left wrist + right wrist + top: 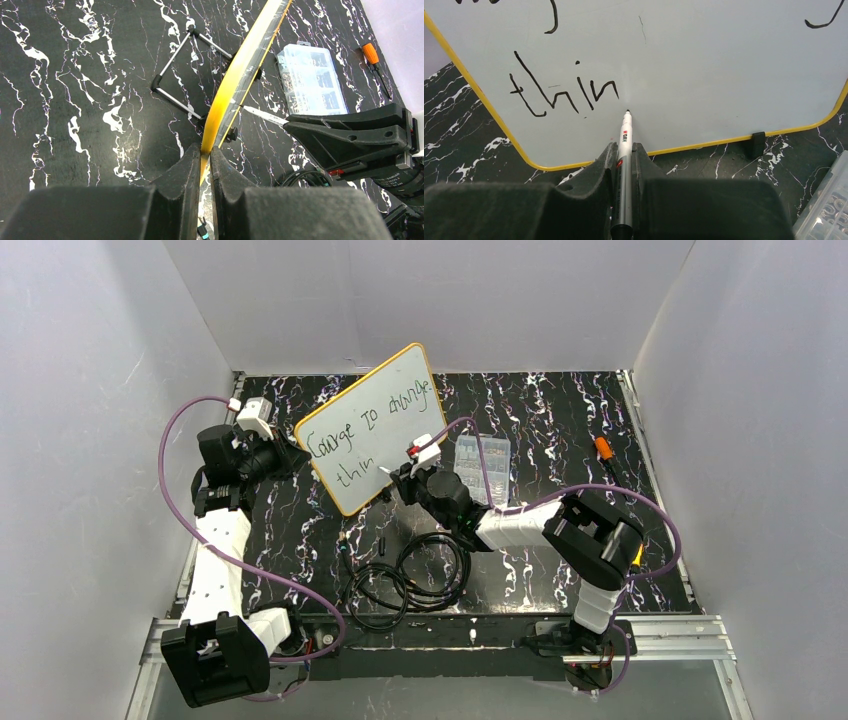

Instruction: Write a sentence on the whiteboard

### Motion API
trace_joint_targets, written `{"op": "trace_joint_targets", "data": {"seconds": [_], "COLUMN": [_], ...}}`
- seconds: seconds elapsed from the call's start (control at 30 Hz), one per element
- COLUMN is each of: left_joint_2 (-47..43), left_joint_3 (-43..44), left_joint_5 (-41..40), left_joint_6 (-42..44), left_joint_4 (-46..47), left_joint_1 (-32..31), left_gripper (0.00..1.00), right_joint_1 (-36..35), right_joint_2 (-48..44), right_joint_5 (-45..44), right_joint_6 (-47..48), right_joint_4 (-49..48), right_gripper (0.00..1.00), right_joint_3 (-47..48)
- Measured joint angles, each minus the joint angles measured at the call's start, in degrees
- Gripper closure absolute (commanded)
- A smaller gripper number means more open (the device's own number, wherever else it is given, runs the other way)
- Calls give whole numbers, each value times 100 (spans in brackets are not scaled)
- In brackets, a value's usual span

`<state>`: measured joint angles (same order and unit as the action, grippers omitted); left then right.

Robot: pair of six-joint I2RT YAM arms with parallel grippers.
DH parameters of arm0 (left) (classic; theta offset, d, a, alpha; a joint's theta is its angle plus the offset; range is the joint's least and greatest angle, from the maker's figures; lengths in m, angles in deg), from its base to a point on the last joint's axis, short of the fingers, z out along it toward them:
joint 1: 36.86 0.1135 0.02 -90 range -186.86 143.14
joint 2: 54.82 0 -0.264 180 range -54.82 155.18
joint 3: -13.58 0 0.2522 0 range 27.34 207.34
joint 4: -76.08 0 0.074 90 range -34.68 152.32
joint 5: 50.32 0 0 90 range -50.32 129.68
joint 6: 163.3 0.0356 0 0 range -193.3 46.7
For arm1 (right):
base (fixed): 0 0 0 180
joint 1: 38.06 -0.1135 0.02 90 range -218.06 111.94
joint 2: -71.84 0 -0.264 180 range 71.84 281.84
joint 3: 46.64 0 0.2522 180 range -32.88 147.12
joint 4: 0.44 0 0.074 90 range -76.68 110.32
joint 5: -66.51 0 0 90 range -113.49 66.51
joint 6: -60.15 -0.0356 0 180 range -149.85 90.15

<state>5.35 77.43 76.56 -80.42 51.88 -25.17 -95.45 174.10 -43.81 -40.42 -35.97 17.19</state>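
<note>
- You have the black white-veined marbled table (560, 420) under everything.
- The white yellow-rimmed rectangular whiteboard (375, 452) stands tilted at mid-table; the left wrist view shows it edge-on, with its writing face hidden.
- The dark handwritten sentence (368, 425) reads "Courage to change" above "thin"; the right wrist view cuts off the upper line.
- Your left gripper (202, 152) pinches the board's left rim, jaws nearly closed.
- Your right gripper (624, 150) clamps a slim silver marker (625, 132). Its tip sits just past the "n", though you cannot tell whether it touches. The frame edge cuts off its rear end.
- The clear compartmented plastic box (483, 468) lies just right of the board.
</note>
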Motion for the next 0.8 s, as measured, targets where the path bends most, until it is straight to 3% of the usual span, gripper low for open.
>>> {"op": "trace_joint_targets", "data": {"seconds": [0.8], "left_joint_2": [0], "left_joint_3": [0], "left_joint_5": [-4], "left_joint_6": [0], "left_joint_4": [4], "left_joint_1": [0], "left_gripper": [100], "right_joint_1": [114], "right_joint_2": [-17], "right_joint_5": [-238], "right_joint_6": [225], "right_joint_4": [-44], "right_gripper": [99], "right_joint_3": [236]}}
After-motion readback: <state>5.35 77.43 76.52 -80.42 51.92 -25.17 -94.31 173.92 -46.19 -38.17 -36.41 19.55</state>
